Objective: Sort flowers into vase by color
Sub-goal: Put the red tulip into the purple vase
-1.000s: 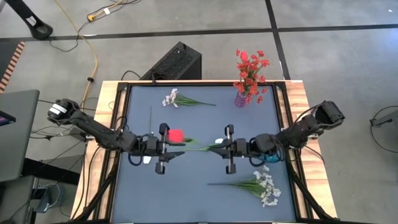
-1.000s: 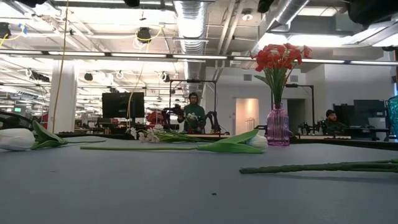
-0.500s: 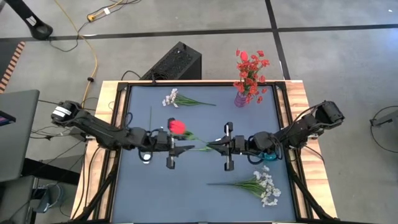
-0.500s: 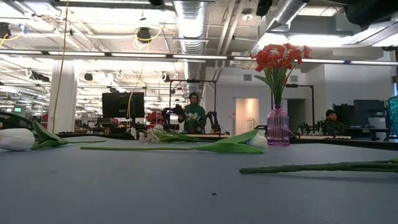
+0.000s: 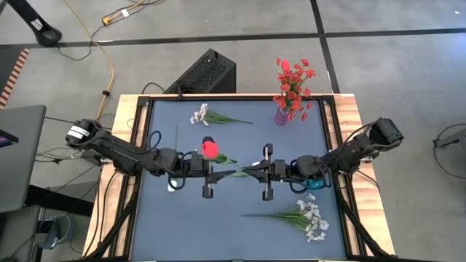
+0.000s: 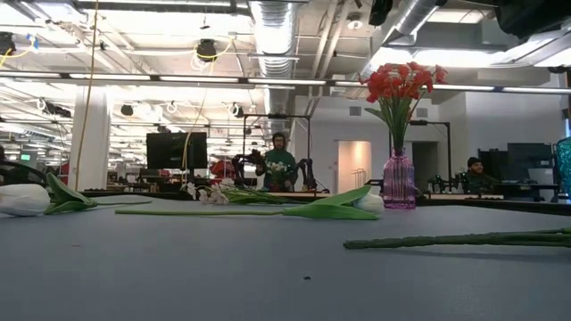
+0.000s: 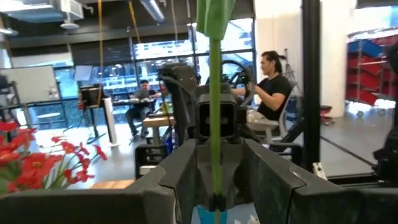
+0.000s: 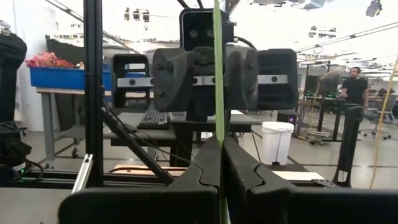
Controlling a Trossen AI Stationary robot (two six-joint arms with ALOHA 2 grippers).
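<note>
The dark blue-grey tabletop point(image 5: 218, 225) with pale wooden side rails stands in an open workshop. Above its middle, the right gripper point(image 5: 256, 172) is clamped on the thin green stem of a red tulip point(image 5: 211, 148). The left gripper point(image 5: 212, 173) stands part open around that stem. A purple glass vase of red flowers point(image 5: 282, 115) sits at the far edge.

Both arms reach in low from the frame's side edges in the high view and meet near the middle, wrists level, hands pointing at each other. The left hand point(image 5: 212, 172) sits just left of centre, its fingers point(image 7: 186, 168) spread apart with a gap between them. The right hand point(image 5: 260, 172) sits just right of centre, its fingers point(image 8: 205, 168) pressed tight together. A short gap separates the two hands, both raised off the tabletop.
</note>
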